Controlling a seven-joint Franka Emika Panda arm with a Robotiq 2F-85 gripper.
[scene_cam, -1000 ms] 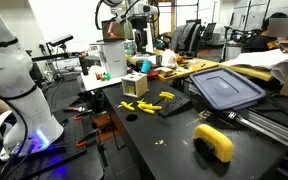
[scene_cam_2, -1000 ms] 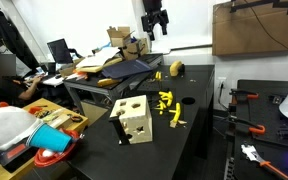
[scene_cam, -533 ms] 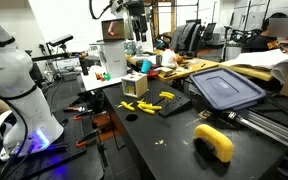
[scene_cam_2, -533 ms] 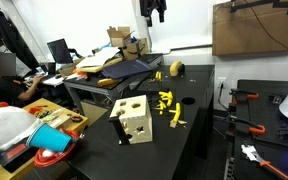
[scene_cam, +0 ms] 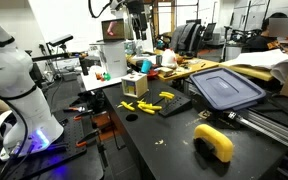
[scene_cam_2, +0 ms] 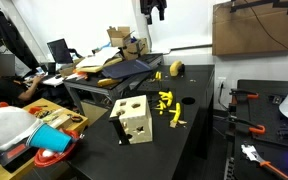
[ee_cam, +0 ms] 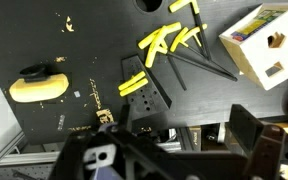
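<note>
My gripper [ee_cam: 181, 150] hangs high above the black table, open and empty, with both fingers wide apart at the bottom of the wrist view. In both exterior views it sits at the top edge [scene_cam: 136, 8] [scene_cam_2: 156, 9]. Far below lie several yellow sticks [ee_cam: 170, 40] [scene_cam_2: 167, 106] [scene_cam: 150, 103], some on a black drilled block [ee_cam: 144, 96] [scene_cam: 174, 105]. A wooden box with cut-out holes [ee_cam: 270, 47] [scene_cam_2: 134, 120] [scene_cam: 135, 85] stands beside them. A yellow curved tool [ee_cam: 39, 86] [scene_cam: 214, 142] [scene_cam_2: 177, 68] lies apart from them.
A dark blue bin lid [scene_cam: 225, 88] [scene_cam_2: 134, 68] rests on the table [scene_cam_2: 199, 110] near cardboard and clutter. A round hole [ee_cam: 148, 4] marks the tabletop. Tools lie beside the robot's base. A white robot body [scene_cam: 14, 80] stands beside the table.
The gripper has risen a little toward the top of both exterior views, then held still. Nothing on the table has moved.
</note>
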